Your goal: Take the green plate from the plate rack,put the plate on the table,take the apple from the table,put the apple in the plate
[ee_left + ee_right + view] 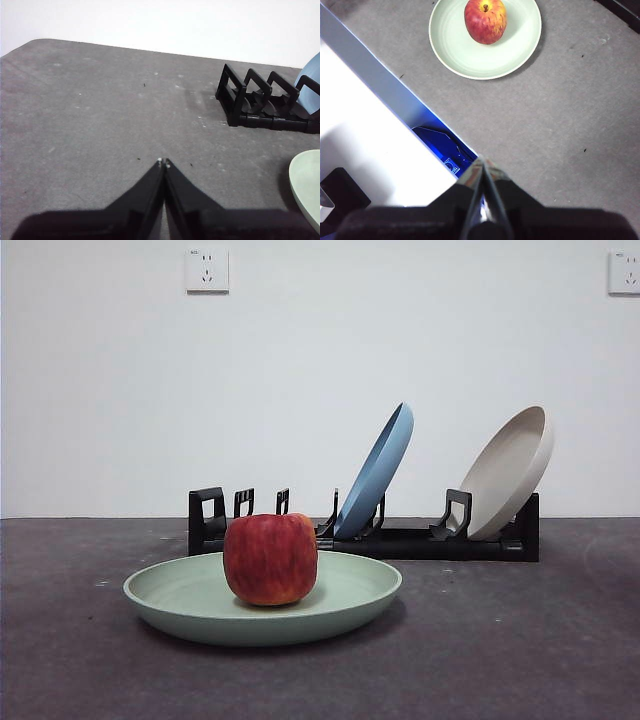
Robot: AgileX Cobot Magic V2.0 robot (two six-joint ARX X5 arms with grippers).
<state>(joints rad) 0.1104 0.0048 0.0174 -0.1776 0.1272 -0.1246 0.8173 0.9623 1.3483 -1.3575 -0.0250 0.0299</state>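
Nearest, low in the front frame: green plate (262, 612) flat on the worktop (520, 640), apple (270, 559) upright at its centre. Behind, mid-frame: plate rack (400, 540) holding 2 leaning plates, blue plate (378, 468) centre-right, beige plate (508, 472) far right. Both arms away from the plate: left gripper (163, 162) fingers clenched, holding nothing; right gripper (481, 162) likewise pressed together, empty.

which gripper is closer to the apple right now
Hard to rank. The right gripper hangs shut above the table, apart from the apple on the green plate. The left gripper, also shut, sees only the plate's edge.
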